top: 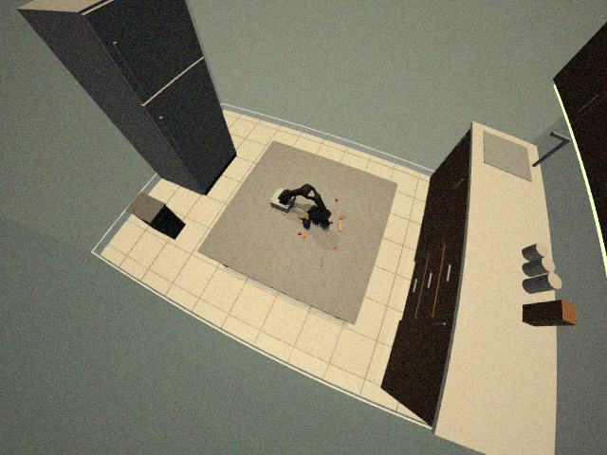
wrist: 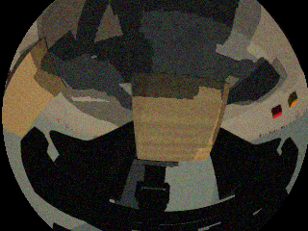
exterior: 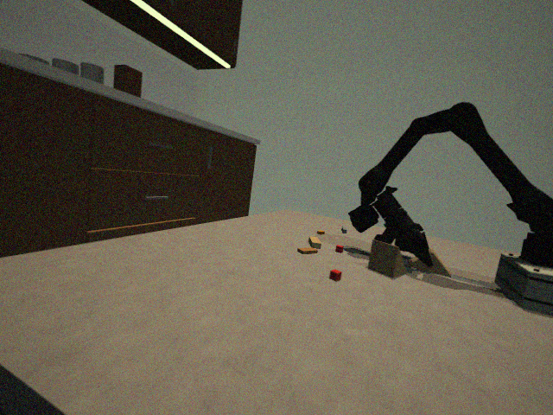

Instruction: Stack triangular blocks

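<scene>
Two tan triangular blocks stand close together in front of the arm base. One block (top: 303,215) (exterior: 441,264) (wrist: 175,127) is between the fingers, its rectangular face filling the middle of the wrist view. My gripper (top: 305,216) (exterior: 430,258) (wrist: 174,124) is low and shut on this block, which appears to be at table level; its underside is partly hidden. The other block (exterior: 384,258) (wrist: 26,93) stands on the table beside the gripper, at the left in the wrist view and apart from the held block. The arm hides it in the top view.
Red cubes (top: 336,199) (exterior: 335,275) (wrist: 276,112) and small orange pieces (top: 336,246) (exterior: 307,251) (wrist: 293,99) lie scattered around the blocks. A pale tan piece (top: 340,227) (exterior: 314,242) lies beyond them. The arm base (top: 281,200) (exterior: 522,285) is close to the held block.
</scene>
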### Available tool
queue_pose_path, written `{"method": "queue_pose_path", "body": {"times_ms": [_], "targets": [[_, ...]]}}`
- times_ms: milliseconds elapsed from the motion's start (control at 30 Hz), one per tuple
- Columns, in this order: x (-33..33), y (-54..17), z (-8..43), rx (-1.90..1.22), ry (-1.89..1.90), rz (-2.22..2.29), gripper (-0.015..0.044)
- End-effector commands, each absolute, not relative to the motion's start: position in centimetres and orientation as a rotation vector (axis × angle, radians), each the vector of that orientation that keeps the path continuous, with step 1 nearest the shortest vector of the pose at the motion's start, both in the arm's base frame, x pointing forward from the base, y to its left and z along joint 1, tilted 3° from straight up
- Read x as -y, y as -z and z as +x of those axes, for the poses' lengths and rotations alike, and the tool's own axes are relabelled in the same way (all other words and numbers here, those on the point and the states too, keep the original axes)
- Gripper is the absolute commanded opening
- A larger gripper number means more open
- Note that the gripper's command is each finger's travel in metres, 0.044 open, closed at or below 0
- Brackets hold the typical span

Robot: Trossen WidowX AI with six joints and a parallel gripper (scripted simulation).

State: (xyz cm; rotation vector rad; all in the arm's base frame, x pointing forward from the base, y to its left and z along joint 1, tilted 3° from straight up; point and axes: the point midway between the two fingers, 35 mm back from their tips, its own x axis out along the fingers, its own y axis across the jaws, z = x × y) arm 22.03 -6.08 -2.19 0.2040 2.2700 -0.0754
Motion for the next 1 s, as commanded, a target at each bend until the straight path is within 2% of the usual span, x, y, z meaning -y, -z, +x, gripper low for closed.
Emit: {"method": "queue_pose_path", "body": {"times_ms": [0,100,133,633,967], "targets": [[6.1,1.6,22.1,-2.265,0.076,0.203,0.0085],[6.1,0.1,22.1,-2.253,0.077,0.201,0.0006],[6.1,-0.4,22.1,-2.249,0.077,0.200,0.0000],[6.0,-7.6,21.2,-2.191,0.083,0.187,0.0000],[5.9,-7.7,21.1,-2.144,0.012,0.151,0.0000]]}}
